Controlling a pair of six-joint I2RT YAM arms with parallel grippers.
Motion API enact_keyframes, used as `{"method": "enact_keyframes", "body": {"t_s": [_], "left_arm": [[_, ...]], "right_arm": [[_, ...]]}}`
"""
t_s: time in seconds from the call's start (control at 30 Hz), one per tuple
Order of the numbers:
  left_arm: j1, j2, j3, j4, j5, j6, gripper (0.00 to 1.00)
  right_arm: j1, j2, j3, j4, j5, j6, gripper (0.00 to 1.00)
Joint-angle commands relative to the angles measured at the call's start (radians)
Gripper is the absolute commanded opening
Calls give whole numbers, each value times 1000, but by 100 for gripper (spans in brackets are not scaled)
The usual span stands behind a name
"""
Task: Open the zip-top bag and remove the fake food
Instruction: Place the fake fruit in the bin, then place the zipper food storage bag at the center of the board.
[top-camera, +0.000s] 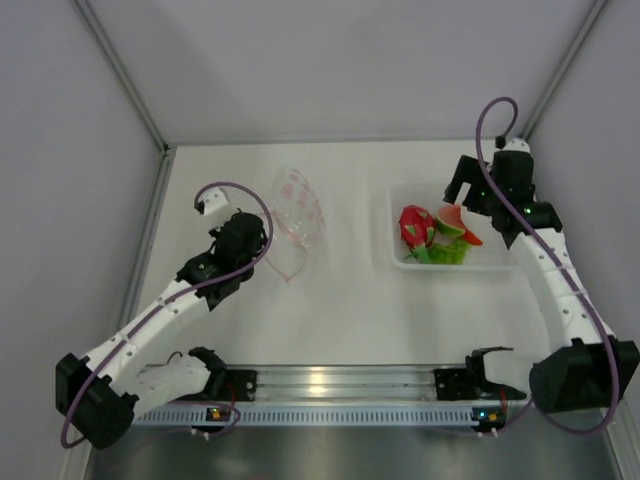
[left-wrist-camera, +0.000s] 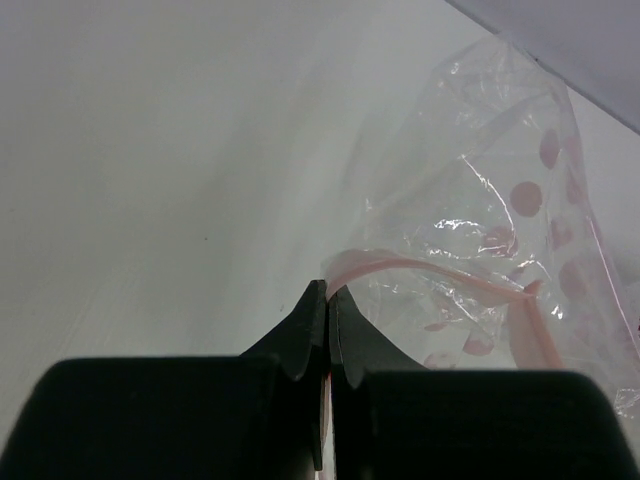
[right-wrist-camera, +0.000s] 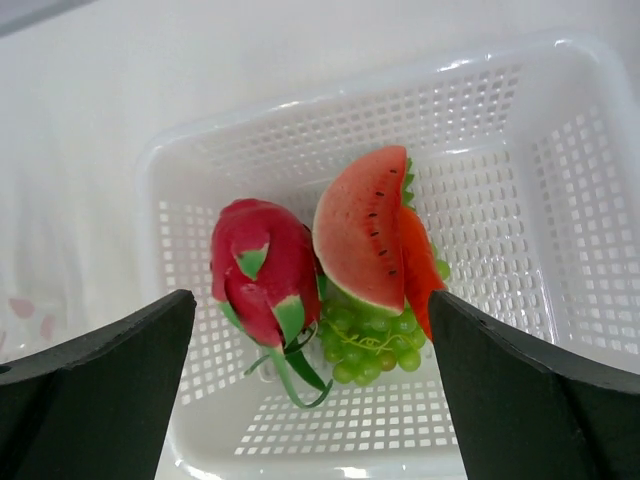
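a white basket (right-wrist-camera: 300, 130) at the right of the frame holds the fake food (right-wrist-camera: 260, 270), under the spread right pincer (right-wrist-camera: 310, 305). the left pincer (left-wrist-camera: 327, 295), pressed together, pinches the pink strip of the zip-top bag (left-wrist-camera: 480, 230), which lies to its upper right.

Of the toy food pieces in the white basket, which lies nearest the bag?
The magenta dragon fruit with green tips: it lies at the end of the basket toward the bag, while the melon slice and green grapes sit further away.

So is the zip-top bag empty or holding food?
Empty: the zip-top bag shows only clear plastic and pink dots; the fake food lies in the basket.
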Motion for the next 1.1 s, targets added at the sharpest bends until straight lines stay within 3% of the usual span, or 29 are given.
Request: {"method": "enact_keyframes", "body": {"t_s": [0.0, 0.1, 0.3, 0.4, 0.57, 0.63, 0.9, 1.0, 1.07], "left_arm": [[16, 50, 81, -15, -77, 78, 0], [50, 103, 121, -21, -80, 120, 0], [133, 197, 193, -57, -100, 154, 0], [196, 216, 196, -52, 23, 121, 0], [404, 277, 126, -5, 349, 58, 0], [467, 292, 102, 29, 394, 45, 0], [552, 438, 64, 134, 509, 15, 1], [563, 508, 72, 172, 581, 18, 14], [563, 542, 73, 184, 649, 20, 32]], "right_arm": [[19, -104, -35, -33, -50, -25, 99], [25, -188, -87, -19, -178, -47, 99], [31, -346, -210, -10, -259, -47, 99], [31, -397, -257, -4, -297, -53, 99], [31, -429, -302, 15, -360, -51, 99], [30, -437, -306, 21, -380, -47, 99], [33, -460, -325, 32, -460, -42, 99], [33, -477, -349, 42, -477, -31, 99], [33, -489, -357, 44, -472, -28, 99]]}}
